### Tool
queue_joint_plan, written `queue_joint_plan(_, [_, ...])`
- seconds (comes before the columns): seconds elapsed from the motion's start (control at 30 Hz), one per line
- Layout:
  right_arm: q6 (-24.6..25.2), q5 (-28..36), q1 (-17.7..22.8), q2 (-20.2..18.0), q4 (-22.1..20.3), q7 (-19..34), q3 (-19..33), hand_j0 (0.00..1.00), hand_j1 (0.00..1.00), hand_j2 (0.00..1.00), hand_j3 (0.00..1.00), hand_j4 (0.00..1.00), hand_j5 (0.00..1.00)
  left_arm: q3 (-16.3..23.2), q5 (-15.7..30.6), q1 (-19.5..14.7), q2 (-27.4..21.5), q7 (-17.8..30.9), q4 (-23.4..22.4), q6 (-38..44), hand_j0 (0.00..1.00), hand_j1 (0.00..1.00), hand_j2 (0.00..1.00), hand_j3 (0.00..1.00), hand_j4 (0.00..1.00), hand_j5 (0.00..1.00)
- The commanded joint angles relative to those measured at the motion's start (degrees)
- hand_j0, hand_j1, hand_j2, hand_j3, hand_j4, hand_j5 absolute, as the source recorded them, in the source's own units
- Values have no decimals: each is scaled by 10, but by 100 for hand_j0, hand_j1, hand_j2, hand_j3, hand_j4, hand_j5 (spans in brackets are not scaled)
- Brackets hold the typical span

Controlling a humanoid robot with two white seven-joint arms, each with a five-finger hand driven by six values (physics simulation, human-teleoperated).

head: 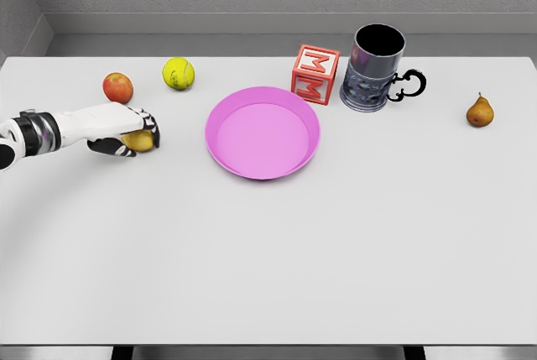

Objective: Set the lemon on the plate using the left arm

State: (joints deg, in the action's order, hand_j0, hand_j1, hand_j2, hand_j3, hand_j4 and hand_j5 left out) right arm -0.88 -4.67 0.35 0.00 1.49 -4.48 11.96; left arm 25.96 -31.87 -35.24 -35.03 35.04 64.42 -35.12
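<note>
While the left hand (126,132) curls over the lemon (140,141) on the table (268,276), left of the plate (220,117), the round fruit may squirt free, since the grip looks shallow.

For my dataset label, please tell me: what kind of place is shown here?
Probably a simulated tabletop test scene, not a real room: a bare white table against grey walls, unrelated items like a pink plate, tennis ball and letter block, and a robot's left hand.
</note>
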Motion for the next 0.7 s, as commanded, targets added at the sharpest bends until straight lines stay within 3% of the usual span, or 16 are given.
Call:
queue_joint_plan(0.0, [0, 0, 0, 0, 0, 0, 1, 100, 100, 100, 100, 100, 100, 0, 1, 0, -1, 0, 0, 1, 43, 43, 43, 43, 43, 43])
queue_joint_plan(0.67, [0, 0, 0, 0, 0, 0, 0, 100, 100, 100, 100, 100, 100, -2, 2, -19, -1, 0, 0, 1, 40, 40, 40, 40, 40, 40])
